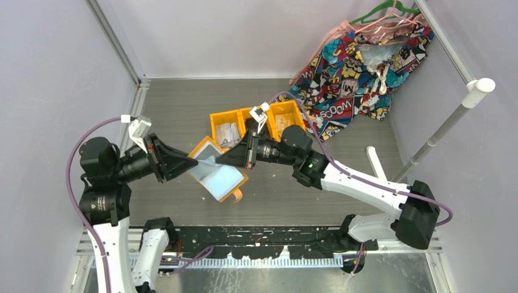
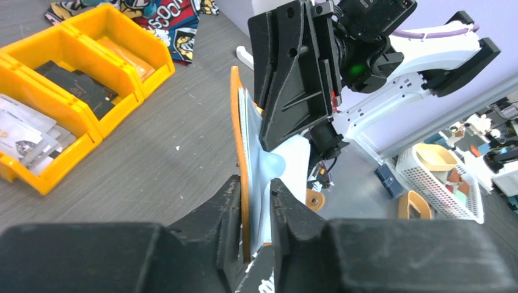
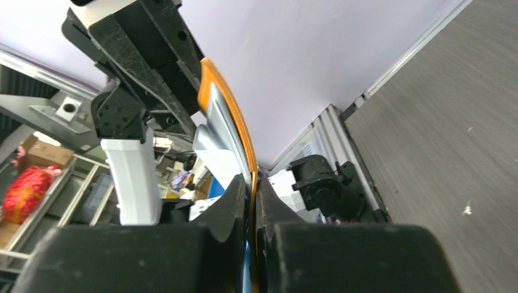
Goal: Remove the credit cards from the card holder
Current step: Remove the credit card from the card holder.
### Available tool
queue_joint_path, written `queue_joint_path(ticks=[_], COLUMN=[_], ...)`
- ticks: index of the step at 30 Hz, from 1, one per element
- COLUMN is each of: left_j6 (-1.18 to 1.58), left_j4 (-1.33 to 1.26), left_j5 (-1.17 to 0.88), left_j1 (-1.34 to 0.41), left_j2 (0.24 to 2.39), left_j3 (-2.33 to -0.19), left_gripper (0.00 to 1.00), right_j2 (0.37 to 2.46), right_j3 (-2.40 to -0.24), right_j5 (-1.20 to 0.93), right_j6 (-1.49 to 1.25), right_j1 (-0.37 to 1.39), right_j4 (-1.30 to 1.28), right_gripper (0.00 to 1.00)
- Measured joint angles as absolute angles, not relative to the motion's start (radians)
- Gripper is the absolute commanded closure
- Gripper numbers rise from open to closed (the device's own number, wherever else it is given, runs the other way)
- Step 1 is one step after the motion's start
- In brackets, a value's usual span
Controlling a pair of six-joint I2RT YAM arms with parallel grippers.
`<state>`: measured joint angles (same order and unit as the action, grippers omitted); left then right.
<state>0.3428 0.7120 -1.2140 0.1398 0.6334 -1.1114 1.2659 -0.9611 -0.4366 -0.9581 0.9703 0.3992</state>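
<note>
Two grippers are at one thing. The left gripper [image 2: 253,190] is loose around the orange cover and pale blue pockets of the card holder [image 2: 242,122], and the right gripper [image 3: 251,183] is closed on its opposite orange edge. The holder hangs above the worktop [image 1: 177,110], just nearside of the orange bins [image 1: 244,119]. Its pockets look soft and slick, bulging under the pinch. Any credit cards inside are hidden. Being light and stiff, they are best nipped by an exposed edge at a pocket mouth.

Right tool [image 3: 251,189] tight on orange card holder [image 3: 227,101] edge
</note>
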Motion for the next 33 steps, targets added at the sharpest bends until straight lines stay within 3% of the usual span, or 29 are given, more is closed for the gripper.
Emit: queue_joint_path(ticks=[2,6,9,15,25,26,33], left_j6=[0.343,0.379,0.417,0.491,0.443,0.412,0.235], left_j4=[0.707,0.707,0.698,0.670,0.673,0.689,0.835], left_j5=[-1.212,-1.238,-1.257,-1.268,-1.217,-1.212,-1.207], left_j1=[0.141,0.139,0.139,0.139,0.139,0.139,0.139], left_j2=[0.633,0.628,0.628,0.671,0.648,0.641,0.633], left_j3=[-1.111,-1.110,-1.110,-1.110,-1.089,-1.092,-1.122], left_gripper=[0.37,0.29,0.35,0.67,0.90,0.90,0.66], right_j2=[1.270,1.277,1.277,1.265,1.264,1.264,1.282], right_j3=[-0.962,-0.973,-0.980,-0.995,-1.039,-1.044,-1.077], right_j5=[-0.460,-0.477,-0.490,-0.501,-0.530,-0.535,-0.548], right_j6=[-0.982,-0.983,-0.967,-0.902,-0.819,-0.813,-0.780], right_j1=[0.970,0.970,0.970,0.971,1.005,1.008,1.023], right_j4=[0.415,0.408,0.387,0.348,0.259,0.254,0.216], right_gripper=[0.98,0.99,0.99,0.99,0.95,0.95,0.95])
